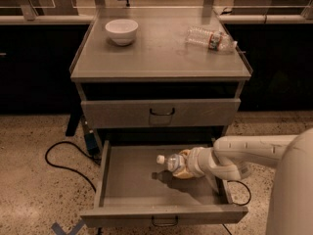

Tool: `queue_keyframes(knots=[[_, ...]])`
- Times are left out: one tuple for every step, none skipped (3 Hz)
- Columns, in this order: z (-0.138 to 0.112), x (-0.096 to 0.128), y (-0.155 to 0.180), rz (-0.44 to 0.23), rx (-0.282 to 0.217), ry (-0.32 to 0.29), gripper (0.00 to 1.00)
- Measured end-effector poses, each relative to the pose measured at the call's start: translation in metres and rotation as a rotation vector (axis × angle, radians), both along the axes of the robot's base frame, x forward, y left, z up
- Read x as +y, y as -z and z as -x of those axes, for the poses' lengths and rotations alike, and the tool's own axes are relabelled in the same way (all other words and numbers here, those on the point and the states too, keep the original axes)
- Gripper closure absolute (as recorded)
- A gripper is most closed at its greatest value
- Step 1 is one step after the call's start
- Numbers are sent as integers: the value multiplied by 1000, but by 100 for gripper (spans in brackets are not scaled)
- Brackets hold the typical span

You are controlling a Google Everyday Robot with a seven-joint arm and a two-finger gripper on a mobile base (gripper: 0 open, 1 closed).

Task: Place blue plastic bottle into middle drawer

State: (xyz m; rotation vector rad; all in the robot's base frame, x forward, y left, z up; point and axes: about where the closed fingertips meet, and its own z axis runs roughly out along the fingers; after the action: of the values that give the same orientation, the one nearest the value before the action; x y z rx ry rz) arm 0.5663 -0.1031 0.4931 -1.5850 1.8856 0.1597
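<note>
The blue plastic bottle (pixel 172 163) lies on its side, white cap pointing left, low inside the pulled-out middle drawer (pixel 132 182), just above its grey floor with a shadow under it. My gripper (pixel 186 164) reaches in from the right on a white arm and is shut on the bottle's body. Its fingers are mostly hidden behind the bottle.
A white bowl (pixel 121 31) and a slimmer clear bottle with a red label (pixel 211 38) rest on the cabinet top. The upper drawer (pixel 161 112) is closed. A black cable (pixel 66 160) loops on the speckled floor at left.
</note>
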Motion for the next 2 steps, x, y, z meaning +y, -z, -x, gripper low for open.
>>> queue_keyframes(knots=[[6, 1, 16, -3, 28, -1, 100], [3, 2, 31, -7, 53, 3, 100]])
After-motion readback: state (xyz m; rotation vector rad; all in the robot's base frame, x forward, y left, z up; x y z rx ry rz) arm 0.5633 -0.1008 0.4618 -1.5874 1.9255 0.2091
